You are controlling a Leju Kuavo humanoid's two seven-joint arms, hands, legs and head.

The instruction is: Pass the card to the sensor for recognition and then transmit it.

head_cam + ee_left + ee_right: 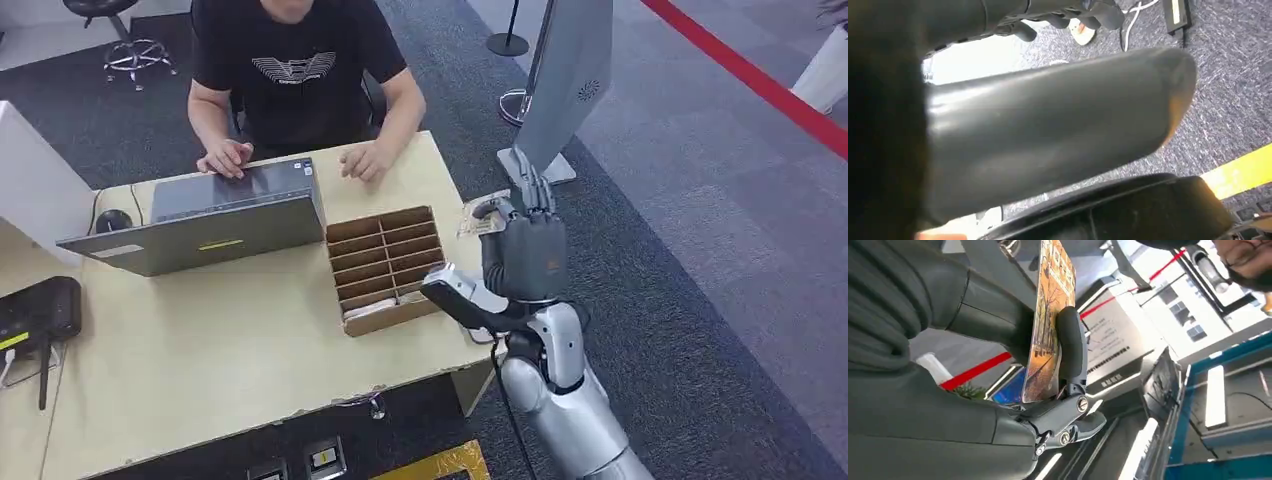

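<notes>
My right hand (525, 250) is raised past the table's right edge, fingers pointing up. It pinches a card (480, 215) between thumb and fingers. Up close, the card (1050, 315) carries an orange printed picture and stands edge-on in the right hand (998, 325). A grey tilted panel on a floor stand rises just beyond the hand, and the card is a little short of it. The panel (1108, 347) also appears behind the card in the right wrist view. My left hand's dark fingers (1068, 12) hang over the carpet, and their pose is unclear.
A cardboard box with compartments (385, 265) sits at the table's (230, 360) right edge, beside my hand. To its left stands a grey laptop (220, 215), where a seated person (300, 70) rests one hand. A black device (40, 305) lies at the left. Red tape (750, 75) crosses the carpet.
</notes>
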